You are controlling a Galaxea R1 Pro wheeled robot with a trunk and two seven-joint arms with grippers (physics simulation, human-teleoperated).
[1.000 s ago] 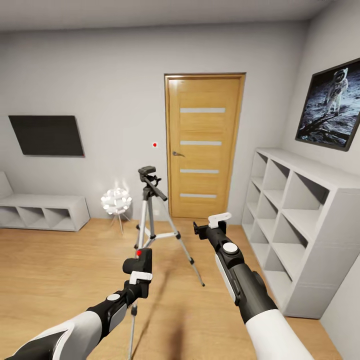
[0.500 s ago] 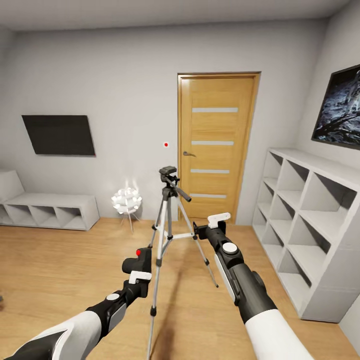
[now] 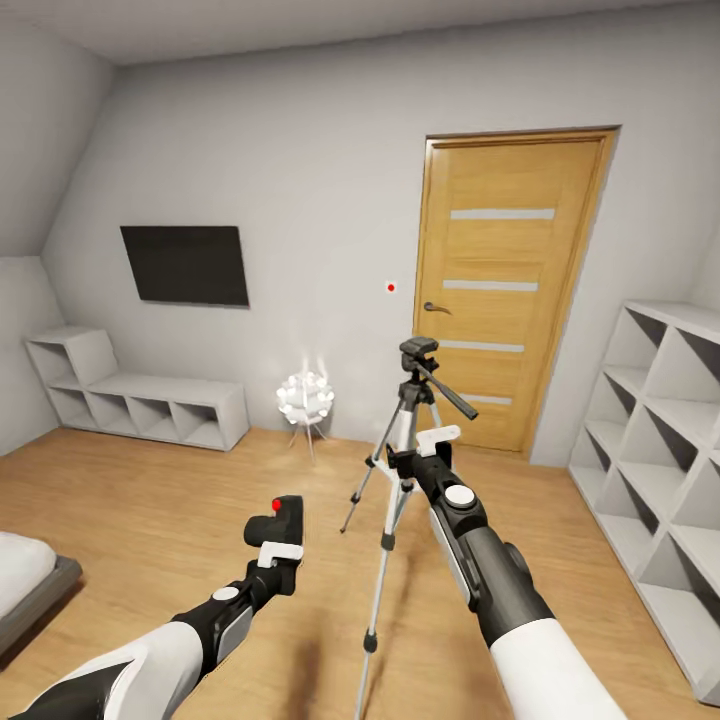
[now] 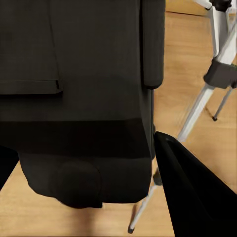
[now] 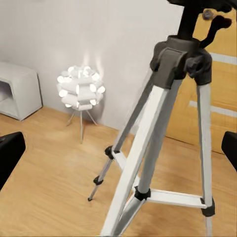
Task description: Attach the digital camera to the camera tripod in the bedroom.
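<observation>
Nearest, the left gripper point(image 3: 279, 548) is clamped on the digital camera point(image 3: 279, 518), held low and left of the camera tripod point(image 3: 405, 440). The right gripper point(image 3: 428, 447) hangs spread and empty in front of the tripod's legs. So the camera is in hand but not yet mounted; the head stands bare. Beyond, wood plank floor point(image 3: 150, 500), the ball lamp point(image 3: 304, 397), oak door point(image 3: 505, 290), white cube shelves point(image 3: 660, 420).
</observation>
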